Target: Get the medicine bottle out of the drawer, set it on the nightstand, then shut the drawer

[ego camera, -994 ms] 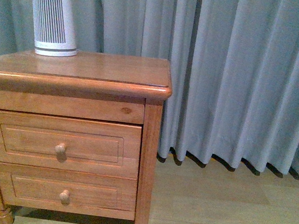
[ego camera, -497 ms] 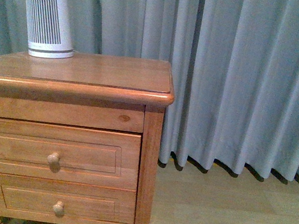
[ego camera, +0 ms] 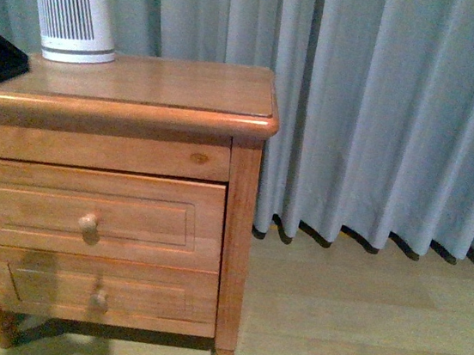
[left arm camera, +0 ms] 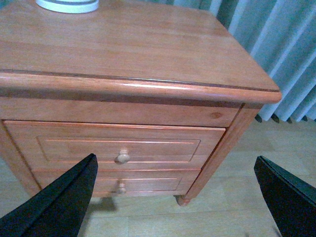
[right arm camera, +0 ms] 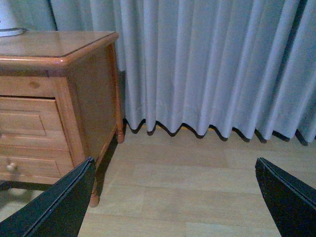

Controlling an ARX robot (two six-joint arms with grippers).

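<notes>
Nightstand (ego camera: pixel 170 91) stands left, before a grey curtain (ego camera: pixel 383 117), with a white ribbed appliance (ego camera: pixel 70 5) on its far-left top. Drawer (ego camera: pixel 46 178), the upper and taller front, is fully shut with its knob (ego camera: pixel 87 221) free. Its inside is hidden; cannot tell where the medicine bottle is. Left gripper (left arm camera: pixel 174 158) spread wide, empty, facing the drawer fronts. Right gripper (right arm camera: pixel 174 159) likewise spread and empty, over floor (right arm camera: pixel 197 197) right of the nightstand.

Left claw (left arm camera: pixel 175 158) and right claw (right arm camera: pixel 174 159) — fingers spread wide apart
</notes>
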